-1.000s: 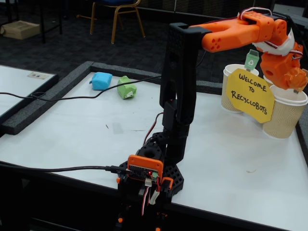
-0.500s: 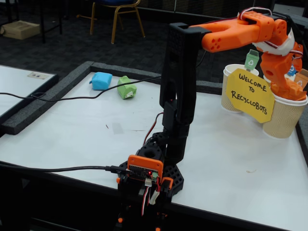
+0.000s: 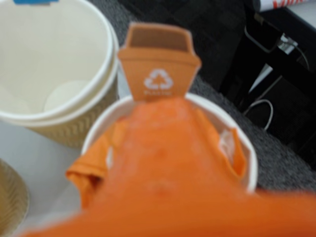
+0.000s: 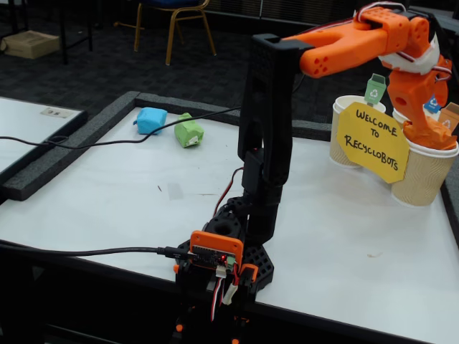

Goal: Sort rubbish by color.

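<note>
The light blue wad and the green wad lie side by side at the table's far left in the fixed view. My gripper hangs down into the mouth of the right-hand paper cup. In the wrist view its blurred orange finger reaches into the cup that carries an orange recycling tag. The orange wad lies inside under the finger, spilling over the rim at left. The finger hides whether the jaws hold it.
A yellow "Welcome to Recyclobots" sign leans on the cups. A second cup stands empty beside the tagged one, and a third shows at the lower left. A black cable crosses the table. The arm's base is at the front edge.
The arm's forearm has lifted slightly and the gripper has barely moved in the right-hand cup. The blue and green wads have not moved.
</note>
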Robot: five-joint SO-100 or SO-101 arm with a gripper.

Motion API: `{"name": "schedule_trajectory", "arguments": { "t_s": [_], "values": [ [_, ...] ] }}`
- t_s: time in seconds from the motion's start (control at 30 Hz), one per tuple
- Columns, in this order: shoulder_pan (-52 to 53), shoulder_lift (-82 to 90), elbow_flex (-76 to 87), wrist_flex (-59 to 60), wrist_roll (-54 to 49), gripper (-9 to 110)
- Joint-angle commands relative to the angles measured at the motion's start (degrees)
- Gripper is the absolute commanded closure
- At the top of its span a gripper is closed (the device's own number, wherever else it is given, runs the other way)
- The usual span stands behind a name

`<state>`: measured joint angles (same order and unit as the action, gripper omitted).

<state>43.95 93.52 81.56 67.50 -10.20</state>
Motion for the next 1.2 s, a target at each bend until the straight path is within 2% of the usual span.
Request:
{"name": "schedule_trajectory", "arguments": {
  "t_s": [0.0,0.23,0.47,0.9,1.17],
  "values": [
    [0.9,15.6,-8.2,2.1,-0.3,91],
    [-0.7,29.6,1.0,8.2,-0.3,100],
    [-6.3,43.2,13.5,12.0,-0.3,101],
    [-22.5,70.8,44.0,12.4,-0.7,101],
    [-33.2,78.1,50.5,12.0,-1.0,101]
  ]
}}
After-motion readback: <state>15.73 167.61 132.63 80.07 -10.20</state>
